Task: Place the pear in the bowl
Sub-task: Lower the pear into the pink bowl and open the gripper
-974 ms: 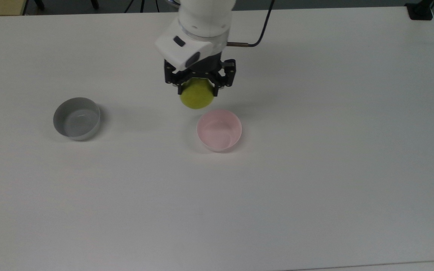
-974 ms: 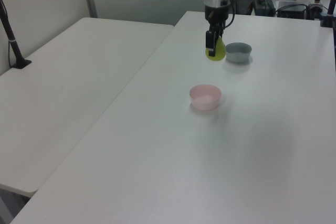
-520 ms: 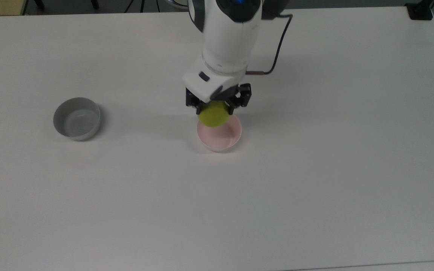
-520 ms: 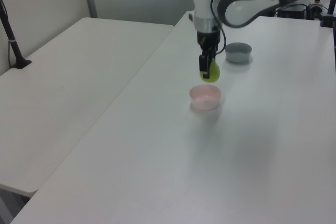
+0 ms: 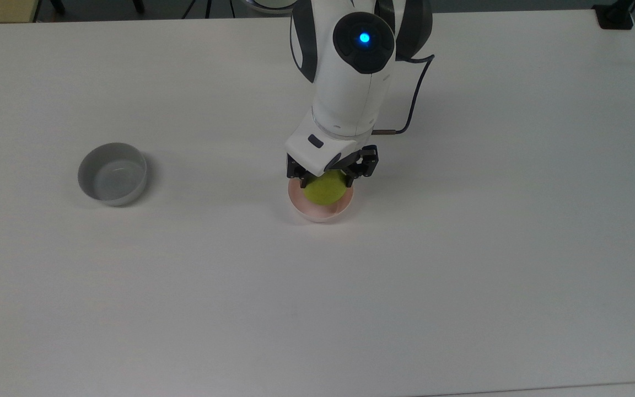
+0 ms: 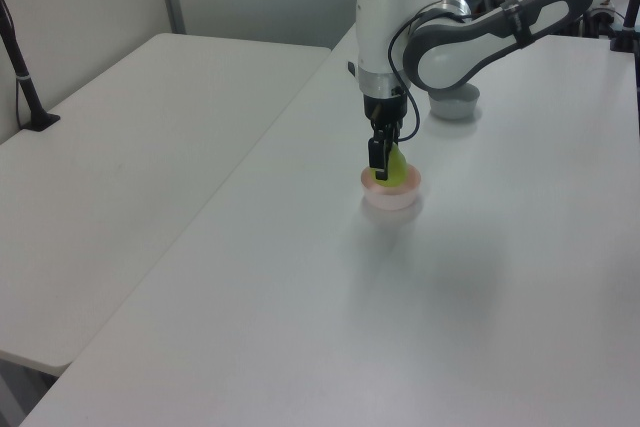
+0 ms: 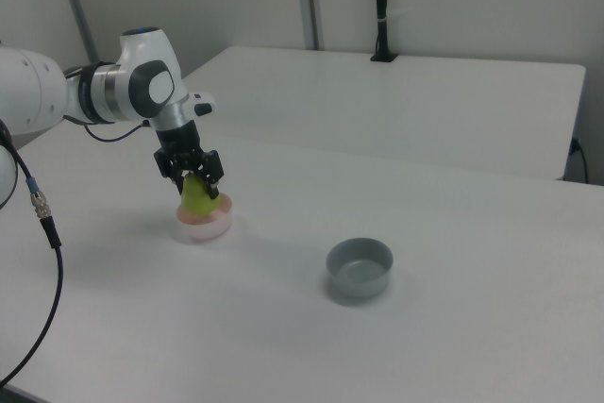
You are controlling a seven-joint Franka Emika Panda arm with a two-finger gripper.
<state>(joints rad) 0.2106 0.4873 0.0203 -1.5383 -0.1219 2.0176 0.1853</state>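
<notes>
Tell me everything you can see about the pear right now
The pear is a small, rounded, yellow-green fruit with a matte skin. The gripper is shut on its upper part, with a black finger pressed against each side. It hangs down into the pale pink bowl; in the right view its lower end sits inside the bowl's rim. Whether it already touches the bowl's bottom cannot be told. Its top shows between the fingers.
</notes>
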